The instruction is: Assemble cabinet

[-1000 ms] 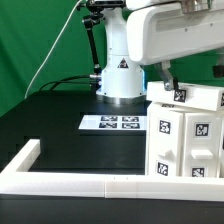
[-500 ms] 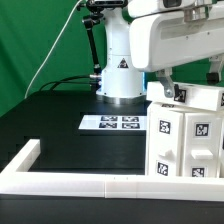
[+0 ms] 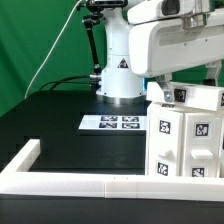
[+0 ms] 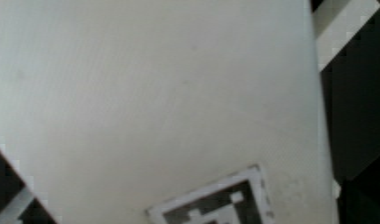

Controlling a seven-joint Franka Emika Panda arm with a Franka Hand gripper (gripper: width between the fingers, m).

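The white cabinet (image 3: 186,135), a boxy body with several black-and-white tags, stands at the exterior view's right on the black table. My gripper (image 3: 170,88) hangs right over the cabinet's top piece. The big white hand hides most of it, but both fingers show below it at the top piece. In the wrist view a white cabinet panel (image 4: 160,100) fills nearly the whole picture, with part of a tag (image 4: 222,205) on it. No fingers show there. The jaws are mostly open.
The marker board (image 3: 112,123) lies flat in the middle of the table. The low white border frame (image 3: 60,182) runs along the front and the exterior view's left. The arm's white base (image 3: 120,78) stands at the back, before a green backdrop.
The hand has come down closer over the cabinet's top. The cabinet has not moved.
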